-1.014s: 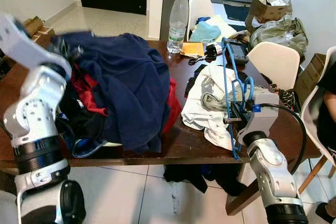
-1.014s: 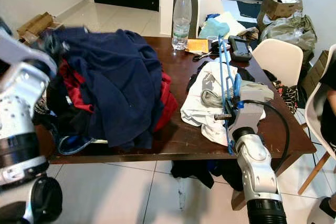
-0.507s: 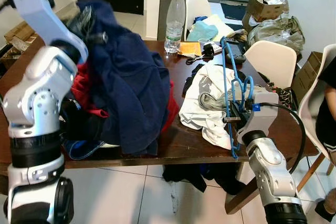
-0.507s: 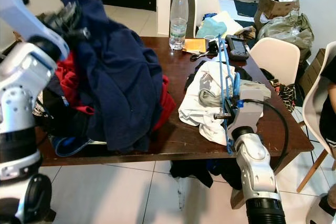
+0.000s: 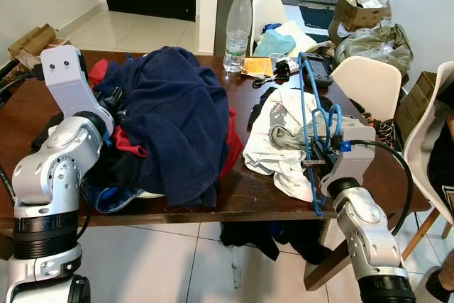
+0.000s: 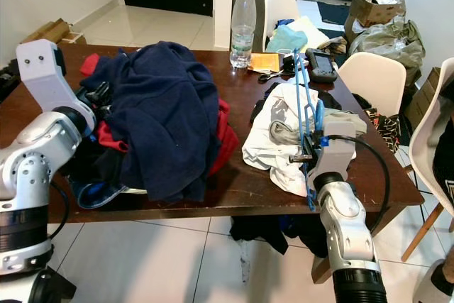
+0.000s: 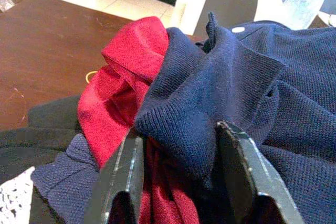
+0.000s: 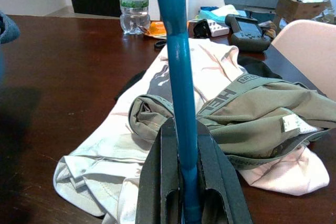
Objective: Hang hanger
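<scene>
Our right end effector [image 6: 306, 155] pinches the stiff, light blue hanger [image 6: 303, 108] by its bar; our left end effector [image 7: 181, 177] is open around the soft navy sweater [image 5: 177, 122].

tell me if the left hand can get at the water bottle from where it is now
Probably not. The left hand is open around the navy sweater at the table's near left, and the water bottle stands at the far edge, beyond the clothes pile. It would have to stretch over the heap.

Left claw [image 7: 178, 182] lowered from raised position, down to the clothes pile on the surface [image 5: 21, 115]. Navy sweater [image 5: 177, 125], lifted high half a second ago, now slumped back over red garment [image 7: 131, 72].
</scene>
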### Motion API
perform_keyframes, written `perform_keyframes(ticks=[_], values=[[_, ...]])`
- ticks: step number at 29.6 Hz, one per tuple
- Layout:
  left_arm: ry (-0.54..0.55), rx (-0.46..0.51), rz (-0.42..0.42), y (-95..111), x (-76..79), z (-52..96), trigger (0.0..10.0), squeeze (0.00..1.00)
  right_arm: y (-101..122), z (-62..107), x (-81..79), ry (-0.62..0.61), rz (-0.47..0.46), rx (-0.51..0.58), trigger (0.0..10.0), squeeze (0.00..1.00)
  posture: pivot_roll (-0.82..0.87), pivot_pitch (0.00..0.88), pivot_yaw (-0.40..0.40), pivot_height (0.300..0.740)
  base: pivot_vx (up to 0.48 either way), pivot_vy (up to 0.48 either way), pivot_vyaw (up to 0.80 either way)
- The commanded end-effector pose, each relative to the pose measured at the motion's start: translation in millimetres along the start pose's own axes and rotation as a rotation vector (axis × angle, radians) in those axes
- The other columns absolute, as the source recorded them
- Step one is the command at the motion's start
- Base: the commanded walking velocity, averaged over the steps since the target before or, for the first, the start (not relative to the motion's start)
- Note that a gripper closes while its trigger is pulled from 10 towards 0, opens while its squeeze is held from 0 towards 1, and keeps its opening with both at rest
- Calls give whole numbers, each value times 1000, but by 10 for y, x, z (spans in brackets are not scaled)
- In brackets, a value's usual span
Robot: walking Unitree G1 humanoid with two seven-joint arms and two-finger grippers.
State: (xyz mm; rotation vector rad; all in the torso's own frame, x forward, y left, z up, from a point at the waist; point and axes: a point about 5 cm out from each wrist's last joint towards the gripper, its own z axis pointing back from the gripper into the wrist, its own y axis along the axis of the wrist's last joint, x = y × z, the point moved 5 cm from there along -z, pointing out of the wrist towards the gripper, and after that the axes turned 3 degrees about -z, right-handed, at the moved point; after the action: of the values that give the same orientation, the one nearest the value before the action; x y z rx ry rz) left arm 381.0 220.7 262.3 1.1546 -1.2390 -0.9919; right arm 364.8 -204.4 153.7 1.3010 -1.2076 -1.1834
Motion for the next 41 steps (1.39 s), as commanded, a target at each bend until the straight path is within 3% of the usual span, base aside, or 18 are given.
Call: perform_keyframes(ticks=[1, 2, 3, 14, 15, 16, 17, 31, 34, 35, 37, 38, 41], values=[[-1, 13, 8, 43, 15, -14, 10000, 765, -72, -2, -7, 3, 0, -30, 10000, 0, 96, 58, -69, 740, 0, 0, 0], [-1, 13, 8, 43, 15, -14, 10000, 765, -72, -2, -7, 3, 0, -30, 10000, 0, 96, 58, -69, 740, 0, 0, 0], [-7, 35, 17, 96, 32, -18, 10000, 0, -72, -1, -6, 3, 0, -30, 10000, 0, 91, 60, -66, 740, 0, 0, 0], [-43, 99, -2, 219, 146, -8, 9961, 0, -78, 16, 11, -4, -2, -31, 10000, 0, 85, 59, -63, 740, 0, 0, 0], [-52, 103, -3, 222, 167, -3, 3294, 0, -76, 17, 12, -5, -2, -31, 10000, 0, 86, 62, -63, 740, 0, 0, 0], [-52, 103, -3, 222, 167, -3, 3294, 0, -76, 17, 12, -5, -2, -31, 10000, 0, 86, 62, -63, 740, 0, 0, 0], [-57, 103, 1, 217, 179, -1, 0, 0, -77, 17, 12, -6, -2, -31, 10000, 0, 86, 62, -63, 740, 0, 0, 0], [-59, 130, 25, 262, 179, -7, 0, 0, -79, 18, 16, -8, -4, -31, 10000, 0, 84, 60, -63, 740, 0, 0, 0], [-213, 293, 17, 645, 393, 93, 0, 0, -88, 10, -5, -3, -7, -32, 10000, 0, 94, 51, -67, 740, 0, 0, 0], [-213, 293, 17, 645, 393, 93, 0, 0, -88, 10, -5, -3, -7, -32, 10000, 0, 94, 51, -67, 740, 0, 0, 0], [-381, 385, -22, 877, 639, 233, 0, 0, -82, -6, -26, 3, -14, -29, 10000, 0, 94, 51, -67, 740, 0, 0, 0], [-381, 385, -22, 877, 639, 233, 0, 0, -82, -6, -26, 3, -14, -29, 10000, 0, 94, 51, -67, 740, 0, 0, 0], [-648, 409, -21, 932, 1080, 493, 0, 0, -73, -33, -49, 4, -28, -23, 10000, 0, 109, 36, -56, 740, 0, 0, 0]])
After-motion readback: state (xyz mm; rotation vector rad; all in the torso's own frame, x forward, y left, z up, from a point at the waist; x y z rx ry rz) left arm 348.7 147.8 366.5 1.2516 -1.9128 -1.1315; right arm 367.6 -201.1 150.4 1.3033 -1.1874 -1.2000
